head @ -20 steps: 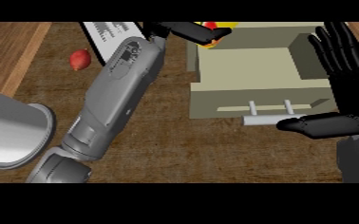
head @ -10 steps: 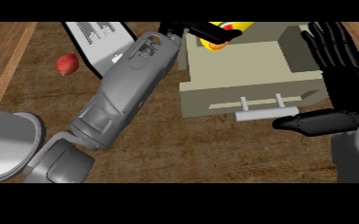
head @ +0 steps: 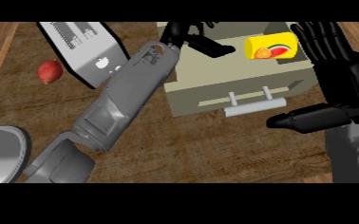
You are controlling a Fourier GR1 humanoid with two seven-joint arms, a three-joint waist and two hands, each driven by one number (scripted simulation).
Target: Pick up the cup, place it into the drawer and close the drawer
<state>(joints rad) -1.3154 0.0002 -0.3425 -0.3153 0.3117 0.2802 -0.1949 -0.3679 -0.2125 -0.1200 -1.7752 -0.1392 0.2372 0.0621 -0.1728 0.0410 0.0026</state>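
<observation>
At the far left edge sits a round grey metal vessel (head: 8,154), partly cut off. Above it, a small red fruit (head: 49,71) lies on the brown wooden counter (head: 210,147), beside a white and grey boxy appliance (head: 77,47). The left hand (head: 188,34) hangs over the rear left of the open beige drawer (head: 210,83), relaxed and holding nothing, its thumb pointing at the cup but apart from it. The drawer's pale bar handle (head: 254,106) faces the robot. The yellow cup with a fruit print (head: 270,46) is in mid-air, falling into the right side of the drawer. The right hand (head: 333,71) rests at the right edge, fingers straight and spread, just beside the drawer.
</observation>
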